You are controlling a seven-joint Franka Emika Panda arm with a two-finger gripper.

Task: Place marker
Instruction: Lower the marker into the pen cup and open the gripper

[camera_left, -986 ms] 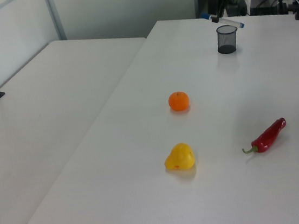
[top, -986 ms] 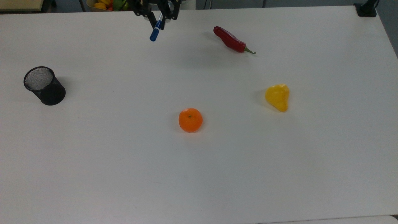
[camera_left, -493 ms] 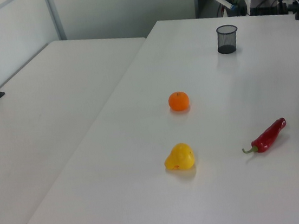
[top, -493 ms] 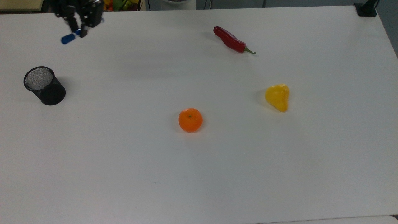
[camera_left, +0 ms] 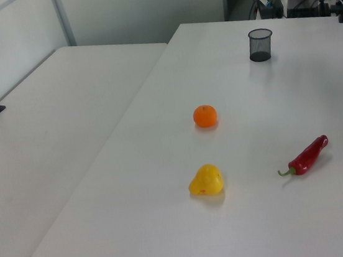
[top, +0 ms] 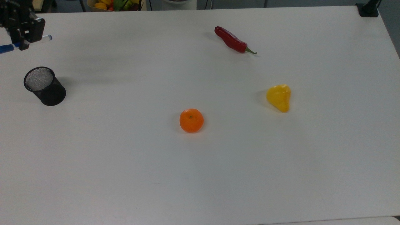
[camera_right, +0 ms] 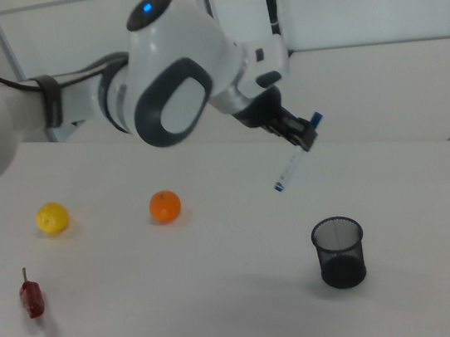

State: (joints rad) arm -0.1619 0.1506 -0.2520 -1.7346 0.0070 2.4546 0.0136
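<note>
the claw (top: 19, 39) has swept along the far edge of the white counter (top: 218, 175) to the top view's far left corner, clamped shut around the marker (camera_right: 290, 169). a second ago it hung near the middle of that edge, close to the red chilli (top: 232, 39). the marker is in the air, tilted, near the black mesh cup (top: 44, 86) but not yet over its mouth. judging by this, the carry is nearly finished and the drop remains. the orange (top: 191, 120) and yellow fruit (top: 279, 97) lie as before.
</note>
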